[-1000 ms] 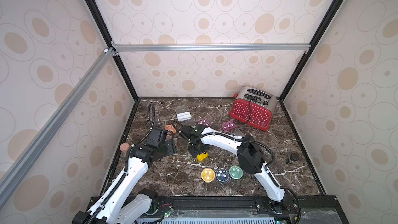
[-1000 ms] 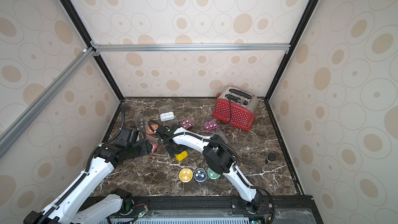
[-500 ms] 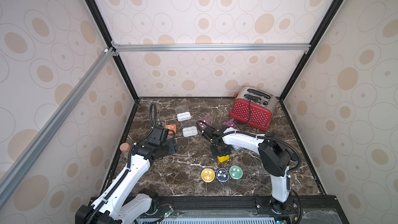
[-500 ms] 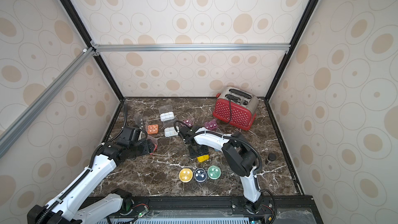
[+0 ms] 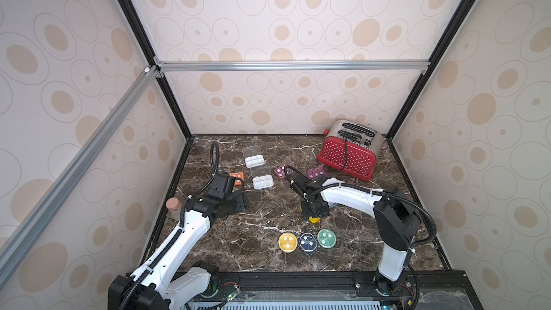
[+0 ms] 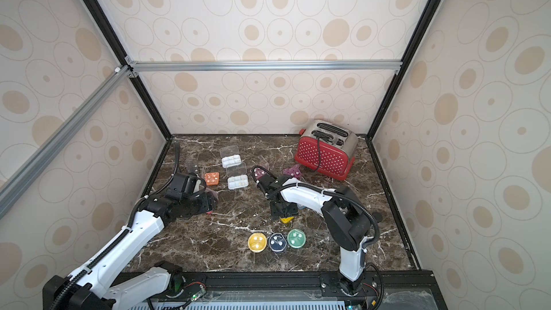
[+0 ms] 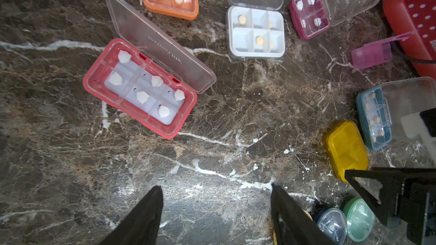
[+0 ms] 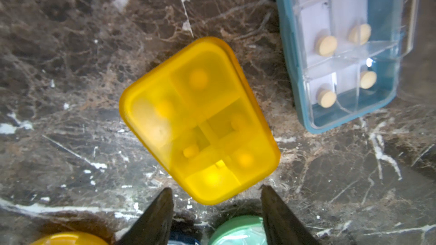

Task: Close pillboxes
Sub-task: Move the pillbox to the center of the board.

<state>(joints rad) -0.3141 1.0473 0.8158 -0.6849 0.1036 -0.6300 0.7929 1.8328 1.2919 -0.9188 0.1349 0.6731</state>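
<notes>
The dark marble desk [image 5: 238,243] carries a red toaster [image 5: 348,156] in its back corner. The left fingers [image 7: 146,215] hang spread over bare marble, pinching nothing, near the red pillbox [image 7: 139,88], whose clear lid stands open. The right fingers [image 8: 153,220] are also spread and empty. They hang next to the open blue pillbox [image 8: 342,55] and over the shut yellow pillbox [image 8: 200,119] just beside it. Toward the front, the round yellow pillbox [image 5: 287,241], round navy pillbox [image 5: 307,242] and round green pillbox [image 5: 326,237] lie side by side in a row.
</notes>
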